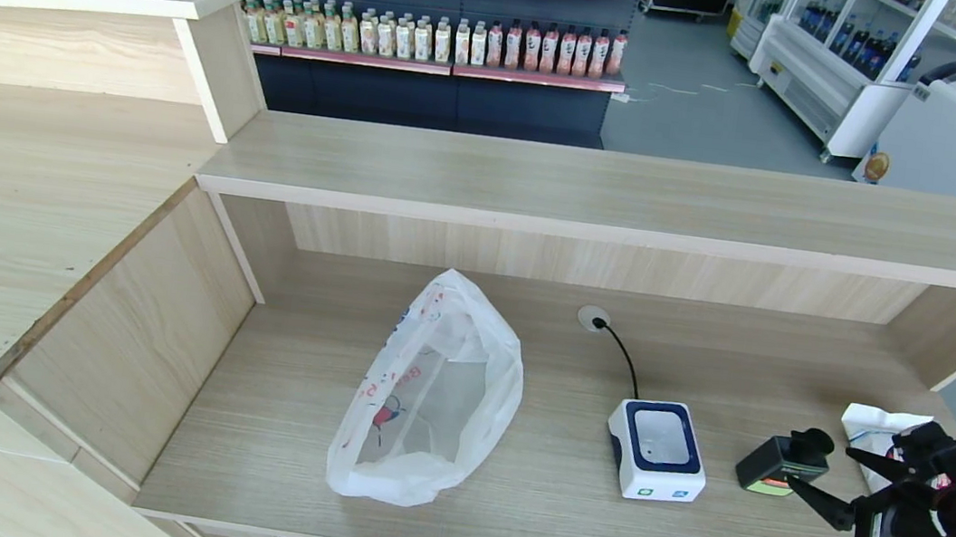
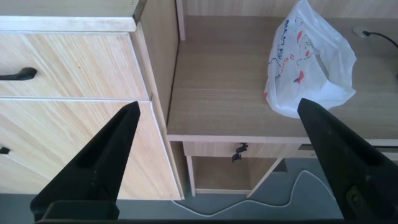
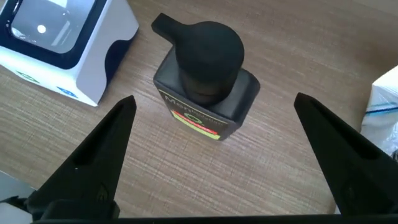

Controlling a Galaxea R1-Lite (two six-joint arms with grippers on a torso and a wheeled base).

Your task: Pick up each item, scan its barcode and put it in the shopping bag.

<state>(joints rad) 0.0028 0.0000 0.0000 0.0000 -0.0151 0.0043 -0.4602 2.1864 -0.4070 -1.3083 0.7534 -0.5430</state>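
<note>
Right gripper (image 1: 819,465), jaws wide and empty, hangs over black pump bottle (image 1: 778,465) on worktop (image 1: 556,524) between scanner (image 1: 656,450) and white packet (image 1: 873,427); shopping bag (image 1: 427,390) seemingly empty, so nothing is scanned or bagged yet.

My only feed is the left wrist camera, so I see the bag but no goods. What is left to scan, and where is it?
Observer: A dark pump bottle sits on the counter, just right of the scanner. It has not been picked up yet.
Operator: Is the other arm on it?
Observer: The right gripper is open and points at the bottle with its fingers spread. It has no grip on the bottle.
</note>
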